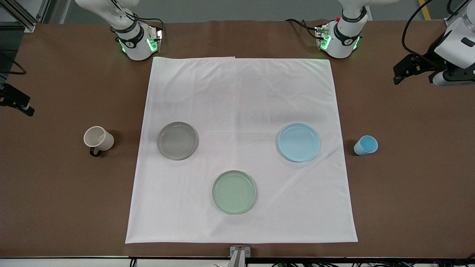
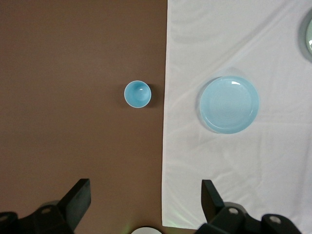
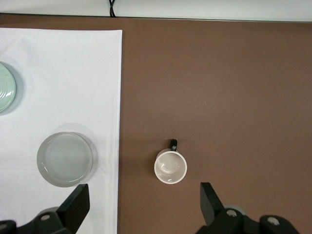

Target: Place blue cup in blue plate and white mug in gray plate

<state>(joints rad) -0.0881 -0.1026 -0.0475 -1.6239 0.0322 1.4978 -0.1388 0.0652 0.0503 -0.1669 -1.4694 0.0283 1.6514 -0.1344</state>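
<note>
Nothing is grasped yet — the opening step. The blue cup (image 2: 137,94) stands on bare table toward the left arm's end, just beside the cloth holding the blue plate (image 2: 229,104); the left gripper (image 2: 145,204) hangs wide and empty above it. The right gripper (image 3: 144,207), equally wide, hangs over the white mug (image 3: 170,166) beside the gray plate (image 3: 64,159) — each must descend

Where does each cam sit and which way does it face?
Front view: high across the table, facing both arm bases; sees gray plate, blue plate, white mug, blue cup.
Left wrist view: looks down over the open left claw at cup and blue plate.
Right wrist view: looks down over the open right claw at mug and gray plate.
Both wrist views share the white cloth.
</note>
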